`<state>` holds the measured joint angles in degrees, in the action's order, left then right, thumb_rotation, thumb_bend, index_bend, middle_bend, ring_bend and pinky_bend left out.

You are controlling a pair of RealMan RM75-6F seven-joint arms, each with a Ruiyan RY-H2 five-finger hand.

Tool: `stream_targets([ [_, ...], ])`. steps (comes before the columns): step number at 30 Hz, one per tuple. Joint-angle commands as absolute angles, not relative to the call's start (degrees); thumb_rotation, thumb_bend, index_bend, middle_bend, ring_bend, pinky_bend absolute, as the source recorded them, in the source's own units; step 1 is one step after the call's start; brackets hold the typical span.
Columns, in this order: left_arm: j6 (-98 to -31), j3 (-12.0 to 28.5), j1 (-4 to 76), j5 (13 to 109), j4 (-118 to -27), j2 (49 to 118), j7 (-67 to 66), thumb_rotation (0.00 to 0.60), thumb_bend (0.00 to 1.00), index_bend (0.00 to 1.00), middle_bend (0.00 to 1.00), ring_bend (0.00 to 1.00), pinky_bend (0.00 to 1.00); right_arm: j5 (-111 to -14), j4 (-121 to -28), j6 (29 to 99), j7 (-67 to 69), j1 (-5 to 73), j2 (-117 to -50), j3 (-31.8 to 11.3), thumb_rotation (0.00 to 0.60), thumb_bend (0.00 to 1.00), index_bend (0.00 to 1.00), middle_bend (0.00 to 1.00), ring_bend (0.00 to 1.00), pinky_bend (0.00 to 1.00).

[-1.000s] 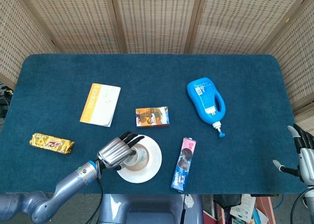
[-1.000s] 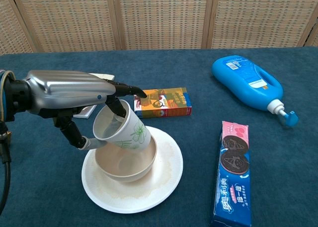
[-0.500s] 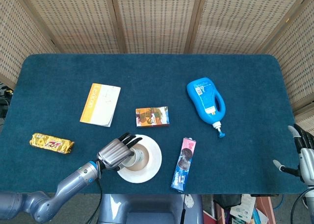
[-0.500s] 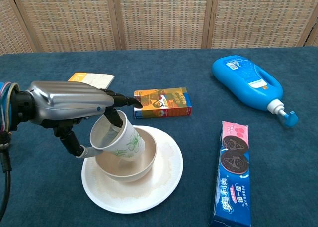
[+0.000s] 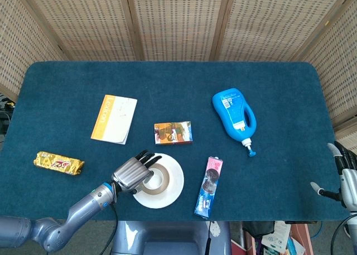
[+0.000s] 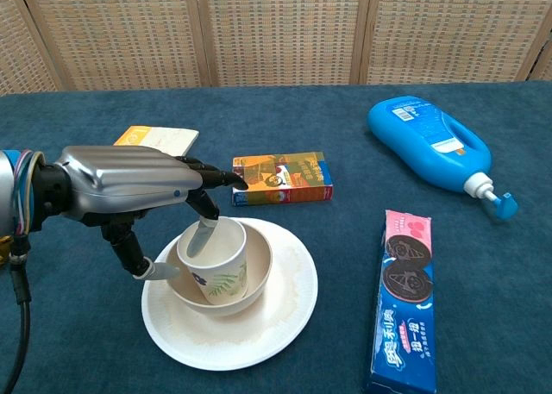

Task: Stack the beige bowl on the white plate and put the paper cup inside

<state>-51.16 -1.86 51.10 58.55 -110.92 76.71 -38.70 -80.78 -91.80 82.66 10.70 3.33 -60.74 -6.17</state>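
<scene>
Paper cup (image 6: 213, 264) sitting upright in bowl (image 6: 259, 265) | light, crushable, taking by rim | left hand (image 6: 129, 185) open around its wall | right hand (image 5: 347, 177) idling, fingers spread

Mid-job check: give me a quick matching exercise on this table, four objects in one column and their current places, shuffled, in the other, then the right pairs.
Things:
1. white paper cup with a green leaf print
2. beige ceramic bowl
3. blue plastic detergent bottle
4. gold-wrapped snack bar

Places:
A. lying on its side, far right part of the blue cloth
B. standing upright inside the bowl, left hand's fingers at it
C. near the table's left edge, apart from the rest
D. sitting on the round white plate

Pairs: 1-B, 2-D, 3-A, 4-C
</scene>
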Motion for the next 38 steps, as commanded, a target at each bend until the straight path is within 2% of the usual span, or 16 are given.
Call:
stream_targets([
  [1,-51.46,-1.73,51.04,58.78,-111.07,76.71,-38.23,0.600,0.29,0.48,0.00,0.00,0.00,-80.79,-91.79,82.73,10.69,3.30,-60.74,-6.18,0.600,0.14,0.00,0.00,0.00,0.00],
  [10,-55.17,1.22,49.38,62.71,-114.31,72.32,-32.60,0.600,0.29,0.45,0.00,0.00,0.00,-80.85,-91.81,82.71,10.56,3.34,-60.78,-6.19,0.600,0.14,0.00,0.00,0.00,0.00],
  [16,-63.21,3.91,45.15,67.75,-116.30,66.53,-27.53,0.600,0.28,0.32,0.00,0.00,0.00,-81.35,-91.91,82.90,10.18,3.40,-60.92,-6.05,0.600,0.14,0.00,0.00,0.00,0.00],
  [24,-76.12,0.92,35.62,76.10,-112.52,66.64,-24.64,0.600,0.25,0.17,0.00,0.00,0.00,-83.11,-91.97,83.36,8.49,3.75,-61.55,-5.56,0.600,0.14,0.00,0.00,0.00,0.00],
  [34,-91.79,-5.02,21.38,84.46,-103.55,71.11,-22.82,0.600,0.24,0.13,0.00,0.00,0.00,-85.32,-92.31,83.44,3.89,4.51,-62.93,-4.67,0.600,0.14,0.00,0.00,0.00,0.00],
  [38,-94.94,-6.39,16.57,84.61,-100.20,72.56,-20.17,0.600,0.23,0.11,0.00,0.00,0.00,-85.91,-92.87,83.52,1.52,4.74,-63.38,-4.41,0.600,0.14,0.00,0.00,0.00,0.00],
])
